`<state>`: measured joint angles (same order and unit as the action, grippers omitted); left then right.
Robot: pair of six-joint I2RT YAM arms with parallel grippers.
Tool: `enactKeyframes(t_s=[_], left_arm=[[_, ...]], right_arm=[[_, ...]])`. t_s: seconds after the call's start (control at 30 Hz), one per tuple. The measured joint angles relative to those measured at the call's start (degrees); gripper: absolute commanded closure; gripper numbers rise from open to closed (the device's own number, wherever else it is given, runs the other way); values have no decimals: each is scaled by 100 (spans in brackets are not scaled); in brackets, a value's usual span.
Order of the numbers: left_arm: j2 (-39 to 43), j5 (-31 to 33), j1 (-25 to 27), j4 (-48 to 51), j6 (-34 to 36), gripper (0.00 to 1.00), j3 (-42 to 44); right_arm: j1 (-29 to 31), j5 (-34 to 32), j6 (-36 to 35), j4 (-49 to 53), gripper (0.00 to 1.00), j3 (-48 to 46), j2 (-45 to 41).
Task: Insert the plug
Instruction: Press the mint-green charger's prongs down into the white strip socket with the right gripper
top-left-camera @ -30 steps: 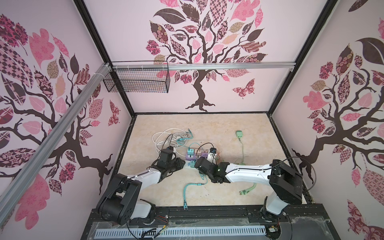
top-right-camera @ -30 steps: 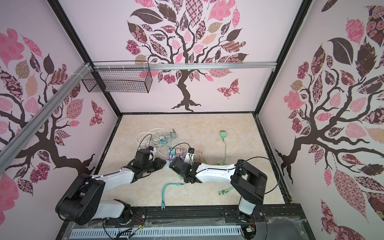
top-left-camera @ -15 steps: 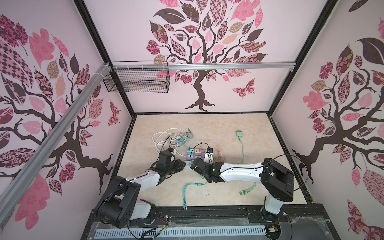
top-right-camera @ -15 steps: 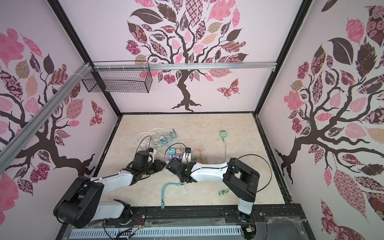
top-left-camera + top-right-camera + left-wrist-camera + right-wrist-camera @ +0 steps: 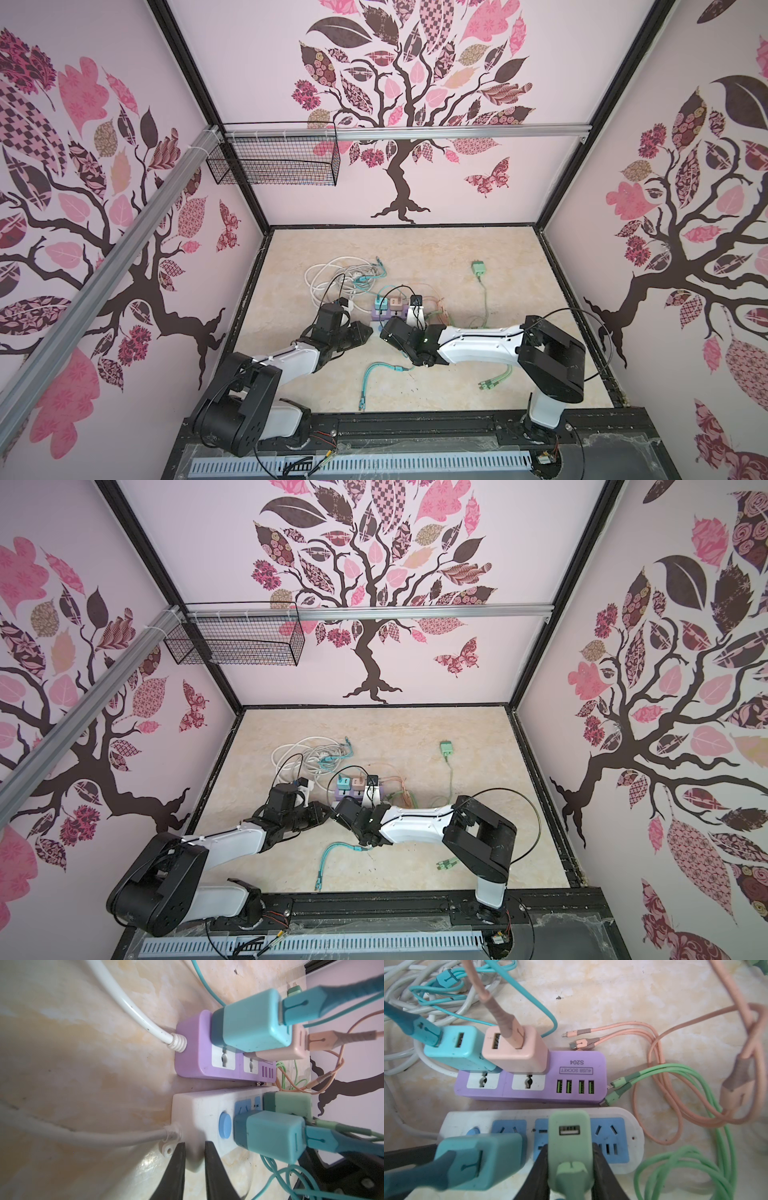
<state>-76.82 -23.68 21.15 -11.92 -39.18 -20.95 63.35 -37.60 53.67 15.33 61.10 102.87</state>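
right claw point(image 5: 569, 1148) pinches the green plug point(image 5: 569, 1136) between its fingers, at the middle socket of the white power strip point(image 5: 634, 1126) — press straight down, no tilt. left claw point(image 5: 194, 1144), closed, steadies the strip's cord end.

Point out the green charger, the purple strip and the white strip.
green charger point(image 5: 569, 1147): right wrist view, its port face.
purple strip point(image 5: 599, 1082): right wrist view, bare face beside USB ports.
white strip point(image 5: 632, 1126): right wrist view, its rounded end.
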Motion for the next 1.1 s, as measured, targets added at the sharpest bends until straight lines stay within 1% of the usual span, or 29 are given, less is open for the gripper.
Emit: enactKeyframes(t_s=[0.23,0.57,0.77,0.83,1.07,1.1], left_arm=[[142,-92,20,57,-52,81,79],[407,-107,37,278,-50,82,79],[520,-90,37,507,-50,82,79],[557,-76,37,564,-50,82,79],[590,7,37,748,-48,82,76],[599,24,37,776,-48,82,76]], right_arm=[[7,-179,-315,142,92,243,243],[24,-302,-356,28,93,258,326],[20,-291,-380,-17,88,221,293],[11,-267,-400,-13,84,221,280],[-35,2,-511,22,78,195,151],[-50,57,-529,42,75,190,122]])
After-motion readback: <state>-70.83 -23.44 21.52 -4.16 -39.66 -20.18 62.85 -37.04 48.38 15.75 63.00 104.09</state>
